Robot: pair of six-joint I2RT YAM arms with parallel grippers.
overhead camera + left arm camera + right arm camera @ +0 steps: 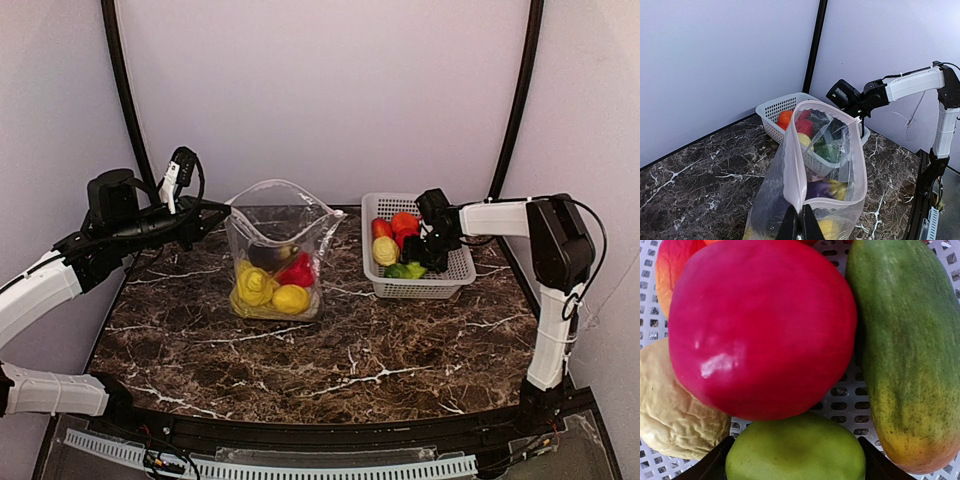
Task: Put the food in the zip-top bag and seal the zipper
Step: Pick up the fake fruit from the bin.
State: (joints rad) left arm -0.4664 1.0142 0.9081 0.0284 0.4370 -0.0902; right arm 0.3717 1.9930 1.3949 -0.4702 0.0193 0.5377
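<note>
The clear zip-top bag (275,250) stands open at mid table, holding yellow (255,285), red (298,270) and dark purple (272,253) food. My left gripper (215,215) is shut on the bag's left mouth edge. In the left wrist view its fingers (800,227) pinch the pale zipper (860,165) where the two sides meet. My right gripper (420,255) is down in the white basket (455,275). In the right wrist view the gripper (796,467) has both fingers against the sides of a green fruit (795,450).
In the basket a large red fruit (760,325), a green-yellow long fruit (905,350) and a wrinkled pale yellow piece (675,410) crowd the green fruit. An orange fruit (405,222) lies at the basket's back. The basket stands right of the bag, near the back wall.
</note>
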